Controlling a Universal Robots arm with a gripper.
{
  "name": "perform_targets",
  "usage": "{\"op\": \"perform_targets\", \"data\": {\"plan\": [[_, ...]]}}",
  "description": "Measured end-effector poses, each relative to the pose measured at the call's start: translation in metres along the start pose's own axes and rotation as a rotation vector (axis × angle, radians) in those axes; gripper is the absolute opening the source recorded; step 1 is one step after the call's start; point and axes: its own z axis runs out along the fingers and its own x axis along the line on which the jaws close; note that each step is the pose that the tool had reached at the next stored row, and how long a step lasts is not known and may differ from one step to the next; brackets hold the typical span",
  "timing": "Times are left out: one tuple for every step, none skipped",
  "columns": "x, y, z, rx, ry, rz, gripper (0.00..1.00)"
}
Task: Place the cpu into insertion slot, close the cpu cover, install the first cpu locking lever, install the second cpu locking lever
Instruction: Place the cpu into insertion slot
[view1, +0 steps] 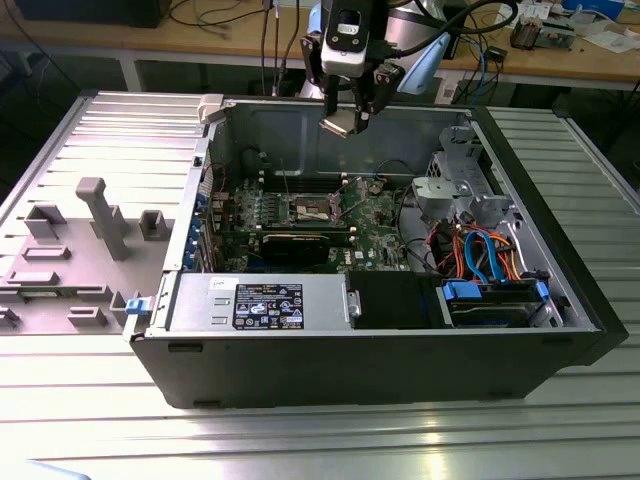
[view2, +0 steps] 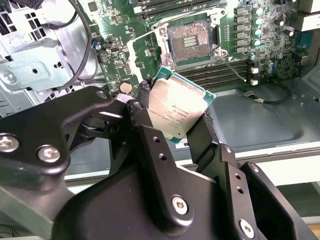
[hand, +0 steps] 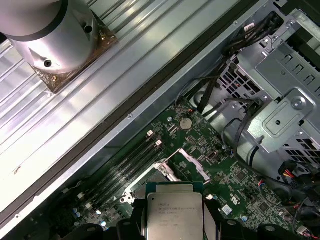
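Observation:
My gripper (view1: 345, 112) hangs above the back wall of the open computer case, shut on the cpu (view1: 338, 123). In both wrist views the cpu (view2: 175, 110) (hand: 174, 210) is a silver-topped square with a green rim, held tilted by its edges between two black fingers (view2: 207, 125). The insertion slot (view2: 192, 42) lies uncovered on the green board (view1: 375, 215), its tan-gold contact field showing. It is well below and apart from the cpu. The cpu cover (hand: 196, 165) stands raised at the slot. A thin metal lever (view2: 234, 66) sticks out beside the slot.
Long black memory slots (view2: 220, 75) run beside the socket. A silver drive cage (view1: 455, 185) and a bundle of orange and blue cables (view1: 480, 250) fill the exterior view's right of the case. A labelled power supply (view1: 265, 303) sits at the front. A grey fixture (view1: 95, 215) lies outside on the left.

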Motion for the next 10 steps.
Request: {"op": "perform_targets", "data": {"plan": [[0.0,0.0,0.0,0.0,0.0,0.0,0.55],[0.0,0.0,0.0,0.0,0.0,0.0,0.55],[0.0,0.0,0.0,0.0,0.0,0.0,0.55],[0.0,0.0,0.0,0.0,0.0,0.0,0.55],[0.0,0.0,0.0,0.0,0.0,0.0,0.55],[0.0,0.0,0.0,0.0,-0.0001,0.0,0.55],[0.0,0.0,0.0,0.0,-0.0001,0.001,0.55],[0.0,0.0,0.0,-0.0001,0.0,0.001,0.55],[0.0,0.0,0.0,-0.0001,-0.0001,0.001,0.55],[0.0,0.0,0.0,-0.0002,-0.0002,0.002,0.55]]}}
